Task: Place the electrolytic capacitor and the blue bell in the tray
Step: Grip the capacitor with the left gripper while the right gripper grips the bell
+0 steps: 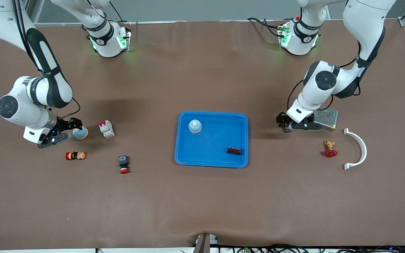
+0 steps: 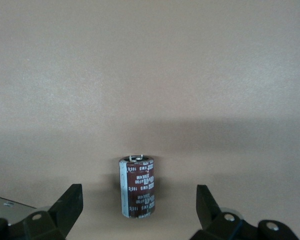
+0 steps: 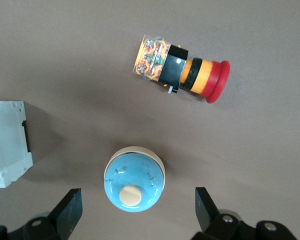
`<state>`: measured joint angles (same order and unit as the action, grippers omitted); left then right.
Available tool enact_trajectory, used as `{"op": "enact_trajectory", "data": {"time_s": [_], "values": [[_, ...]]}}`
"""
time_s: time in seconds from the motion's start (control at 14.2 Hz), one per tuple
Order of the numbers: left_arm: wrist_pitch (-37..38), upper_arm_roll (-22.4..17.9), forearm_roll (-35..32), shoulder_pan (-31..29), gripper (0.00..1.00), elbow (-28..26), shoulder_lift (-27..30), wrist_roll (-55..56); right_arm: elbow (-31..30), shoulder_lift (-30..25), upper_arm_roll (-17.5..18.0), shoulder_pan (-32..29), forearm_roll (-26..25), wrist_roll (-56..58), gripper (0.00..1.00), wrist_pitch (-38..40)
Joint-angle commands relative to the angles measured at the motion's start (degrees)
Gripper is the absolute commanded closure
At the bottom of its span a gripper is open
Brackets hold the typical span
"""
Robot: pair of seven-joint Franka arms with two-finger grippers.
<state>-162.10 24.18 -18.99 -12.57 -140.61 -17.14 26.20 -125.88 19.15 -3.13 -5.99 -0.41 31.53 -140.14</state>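
Observation:
The blue tray [image 1: 209,154] lies mid-table; a light-blue bell [image 1: 195,126] and a small dark brown part [image 1: 234,150] lie in it. A second blue bell [image 1: 80,133] with a cream button stands on the table toward the right arm's end. My right gripper [image 1: 71,130] is low beside it, open, with the bell [image 3: 134,178] just ahead of the gap between its fingers [image 3: 138,205]. A brown electrolytic capacitor [image 2: 138,187] lies on its side on the table toward the left arm's end. My left gripper [image 2: 139,201] is open around it, not touching; it also shows in the front view [image 1: 284,123].
A white breaker [image 1: 106,129], an orange-and-red stop button [image 1: 75,155] and a red-capped button [image 1: 123,164] lie near the bell. A mesh-covered metal box [image 1: 325,118], a brass valve with a red handle [image 1: 329,149] and a white curved bracket [image 1: 359,149] lie near the left gripper.

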Motion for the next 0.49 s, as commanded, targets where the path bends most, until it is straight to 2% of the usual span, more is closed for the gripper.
{"op": "enact_trajectory", "data": {"time_s": [0.0, 0.42], "values": [[-0.94, 0.26, -2.28, -1.14, 0.0, -0.37, -0.79, 0.34, -0.68, 0.88, -0.03, 0.1, -0.2, 0.37, 0.0, -2.15], [-1.11, 0.17, -5.44, -2.9, 0.0, -0.02, -1.5, 0.43, -1.56, 3.26, -0.03, 0.28, -0.2, 0.55, 0.0, -6.1]]}}
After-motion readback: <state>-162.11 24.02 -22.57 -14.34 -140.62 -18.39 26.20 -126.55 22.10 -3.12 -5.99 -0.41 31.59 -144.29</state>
